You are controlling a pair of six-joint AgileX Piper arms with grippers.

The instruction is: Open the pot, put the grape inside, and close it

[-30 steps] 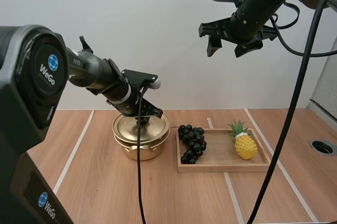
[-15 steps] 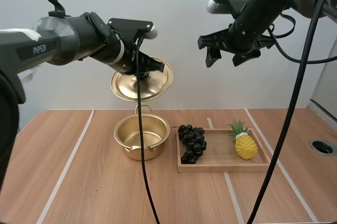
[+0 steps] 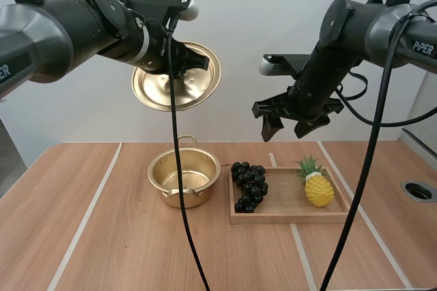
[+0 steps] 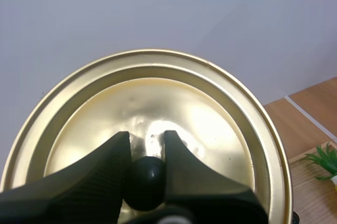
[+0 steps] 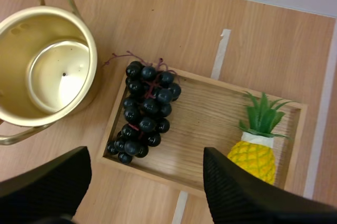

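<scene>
The gold pot stands open on the table, its bare shiny floor showing in the right wrist view. Its lid is in the air at 12 o'clock from the pot, tilted, with the left end effector clamped on the black knob. At 3 o'clock, just beside the pot, lies the wooden tray. It holds the dark bunch of grapes at its 9 o'clock end, the stem poking over the rim toward the pot, and a yellow toy pineapple at its 3 o'clock end. The right end effector hangs above the tray, fingers spread apart, holding nothing.
</scene>
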